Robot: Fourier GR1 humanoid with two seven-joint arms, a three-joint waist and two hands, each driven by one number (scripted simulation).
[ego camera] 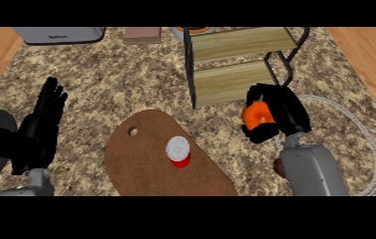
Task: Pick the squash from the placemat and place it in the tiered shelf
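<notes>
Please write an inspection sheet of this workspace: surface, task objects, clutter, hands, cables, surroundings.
Surface: speckled stone counter.
Job's things: orange squash in the right hand, off the brown placemat, beside the wooden tiered shelf, not yet on it.
Clutter: red cup with a white lid on the placemat.
Hands: right hand curled round the squash; left hand open, resting at the left edge.
Cables: pale cord curving past the right forearm.
Surroundings: grey toaster and a brown block at the far edge.

My right hand (279, 111) is curled round the squash (258, 115), just beside the shelf's (235, 81) lower front corner. My left hand (40, 126) rests open, fingers up, far left of the shelf.
</notes>
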